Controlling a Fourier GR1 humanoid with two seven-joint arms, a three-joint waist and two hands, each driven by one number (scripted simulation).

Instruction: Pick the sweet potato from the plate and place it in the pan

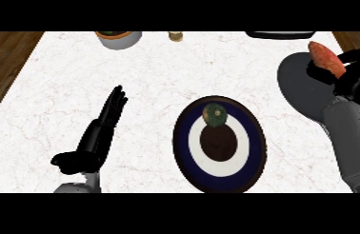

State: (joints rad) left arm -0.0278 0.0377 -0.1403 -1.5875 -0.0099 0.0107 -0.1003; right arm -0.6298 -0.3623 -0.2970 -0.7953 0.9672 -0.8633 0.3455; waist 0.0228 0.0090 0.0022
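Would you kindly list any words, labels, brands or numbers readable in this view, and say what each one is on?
None can be read: no text shows on the plate, the pan, the sweet potato, the small jar or the pot at the counter's far edge.

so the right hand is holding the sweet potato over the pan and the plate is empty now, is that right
Not quite: the plate is not empty. The head view shows a small round greenish item still lying near its upper rim. The rest holds: the right hand is holding the sweet potato over the pan.
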